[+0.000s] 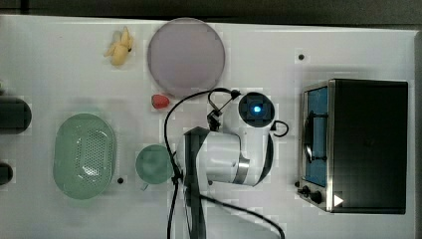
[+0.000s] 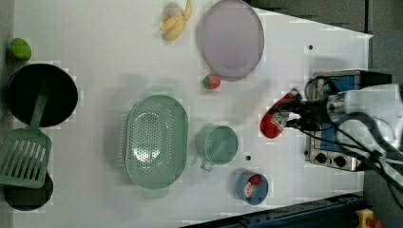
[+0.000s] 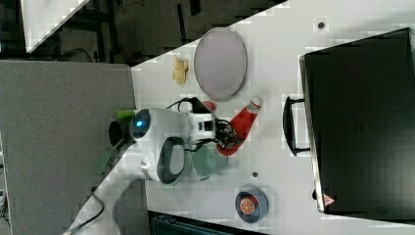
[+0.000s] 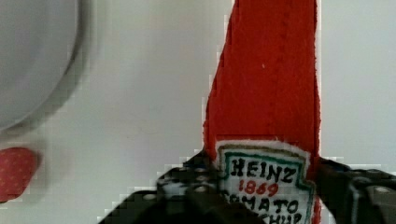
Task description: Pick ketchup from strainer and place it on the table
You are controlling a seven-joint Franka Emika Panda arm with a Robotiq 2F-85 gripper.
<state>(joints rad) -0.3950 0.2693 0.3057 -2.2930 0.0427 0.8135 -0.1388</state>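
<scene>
The ketchup (image 4: 266, 93), a red bottle with a white Heinz label, sits between my gripper's (image 4: 264, 182) two dark fingers, which press on it at the label. In the left view the ketchup (image 2: 273, 124) is low over the white table (image 2: 95, 57), between the green cup and the toaster oven, with the gripper (image 2: 291, 115) shut on it. In the right view the ketchup (image 3: 243, 121) points its white cap up and to the right. It is clear of the table. The pale green strainer (image 1: 84, 155) (image 2: 156, 140) stands empty, well apart.
A green cup (image 1: 154, 164) stands by the arm. Near it are a grey plate (image 1: 186, 56) and a red strawberry (image 1: 159, 101). A toaster oven (image 1: 358, 144) blocks the top view's right. Also here: a banana (image 1: 119, 47), a blue bowl (image 2: 252, 186), a black pan (image 2: 40, 95) and a green spatula (image 2: 23, 154).
</scene>
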